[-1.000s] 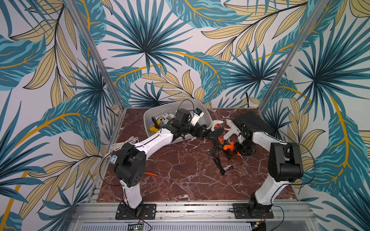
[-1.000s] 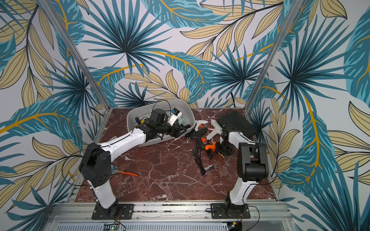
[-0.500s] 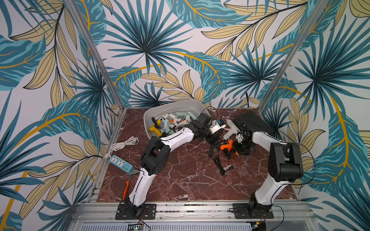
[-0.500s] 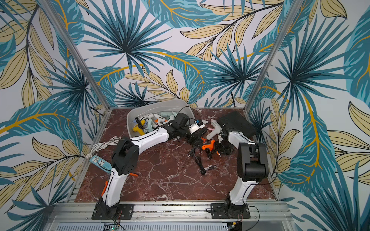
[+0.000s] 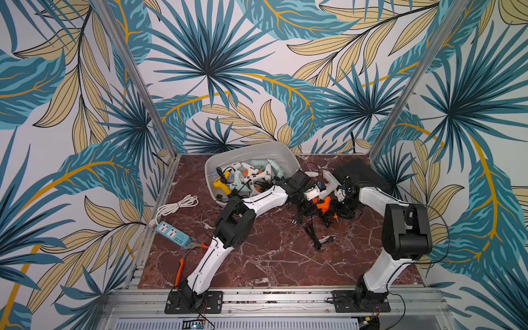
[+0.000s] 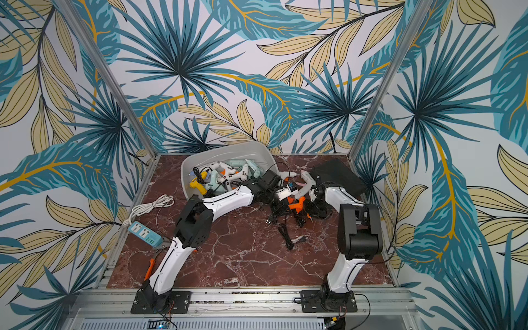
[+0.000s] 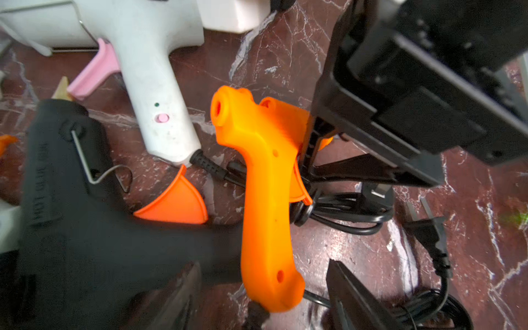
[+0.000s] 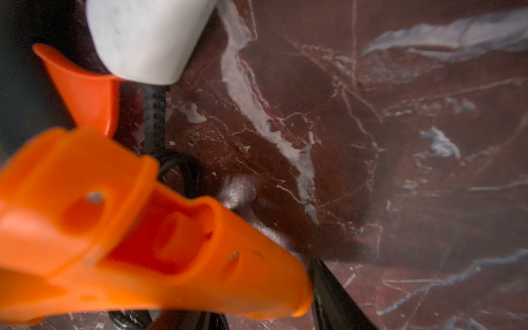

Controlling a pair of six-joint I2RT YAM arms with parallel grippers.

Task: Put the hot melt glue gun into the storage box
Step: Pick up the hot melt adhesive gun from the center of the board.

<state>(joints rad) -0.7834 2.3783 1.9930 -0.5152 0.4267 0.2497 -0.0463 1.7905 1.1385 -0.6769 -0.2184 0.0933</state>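
Left arm (image 5: 257, 200) is stretched low and forward, its wrist close to that of the right arm (image 5: 371, 197), which folds inward with wrist pitched down. Left hand (image 7: 263, 264): jaws apart, straddling the handle of the orange glue gun (image 7: 265, 171) without contact. Right hand (image 5: 341, 208): clamped on the gun's front end.
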